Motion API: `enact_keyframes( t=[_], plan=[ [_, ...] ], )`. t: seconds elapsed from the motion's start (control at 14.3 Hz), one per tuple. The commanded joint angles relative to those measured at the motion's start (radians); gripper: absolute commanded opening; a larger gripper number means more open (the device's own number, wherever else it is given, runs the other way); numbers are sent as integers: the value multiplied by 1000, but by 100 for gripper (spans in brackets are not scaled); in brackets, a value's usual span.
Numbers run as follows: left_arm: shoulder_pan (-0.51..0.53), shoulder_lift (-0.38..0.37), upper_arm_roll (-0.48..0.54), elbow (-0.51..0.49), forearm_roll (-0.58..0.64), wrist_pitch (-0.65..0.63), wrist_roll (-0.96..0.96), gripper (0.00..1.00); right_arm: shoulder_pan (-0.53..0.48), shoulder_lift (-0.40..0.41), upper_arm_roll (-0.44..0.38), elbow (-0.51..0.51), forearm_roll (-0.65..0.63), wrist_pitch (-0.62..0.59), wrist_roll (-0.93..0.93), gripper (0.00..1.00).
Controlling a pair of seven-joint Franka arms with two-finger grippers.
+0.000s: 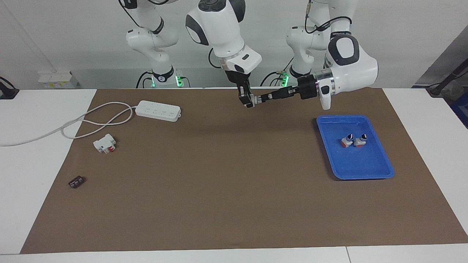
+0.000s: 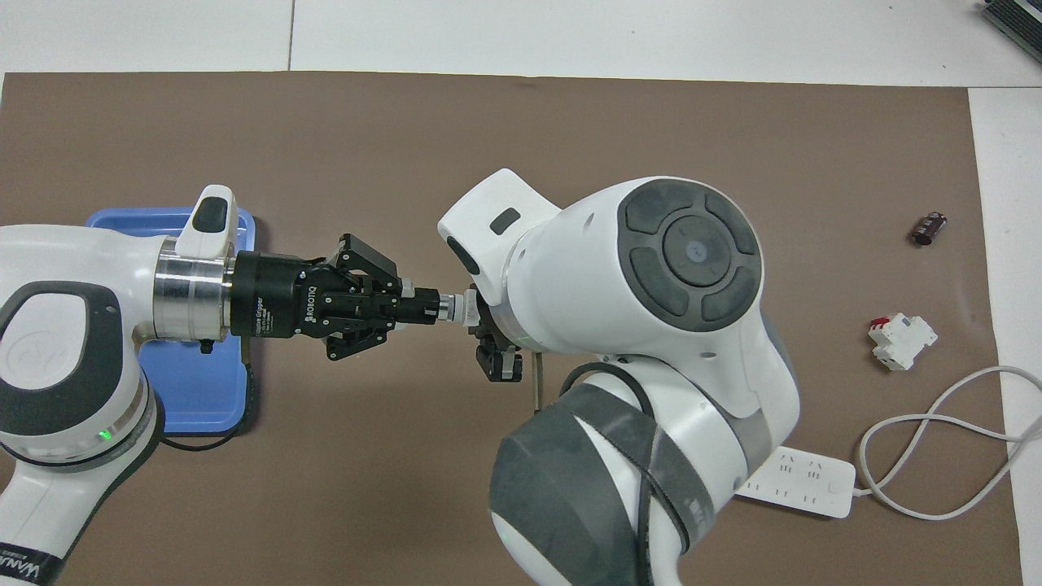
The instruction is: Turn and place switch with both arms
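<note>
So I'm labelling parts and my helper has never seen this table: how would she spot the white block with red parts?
Start at the white power strip near the robots at the right arm's end of the brown mat. Farther from the robots, beside the loop of its cord, lies the white block with red parts. Its neighbour, farther still, is a small dark cylinder, which has no white or red.

Robotics lab: two white arms [image 1: 223,33] bolted by a paper-covered table [image 1: 234,204] w/ bare white wall

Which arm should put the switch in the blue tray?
The left end effector clamps the black knob of the small white-grey switch, and the blue plastic tray lies at its table end.
</note>
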Motion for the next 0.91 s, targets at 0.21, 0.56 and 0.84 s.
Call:
enact_keyframes(
  t=[0.21,0.56,0.84],
  plan=[
    [-34,-35,9,-51,0,47,13,3,-2,9,6,13,24,20,-31,0],
    [-41,-39,9,-61,0,62,10,0,0,9,6,13,24,20,-31,0],
    [-53,-41,9,-71,0,82,-21,0,0,7,6,11,24,20,-31,0]
  ],
)
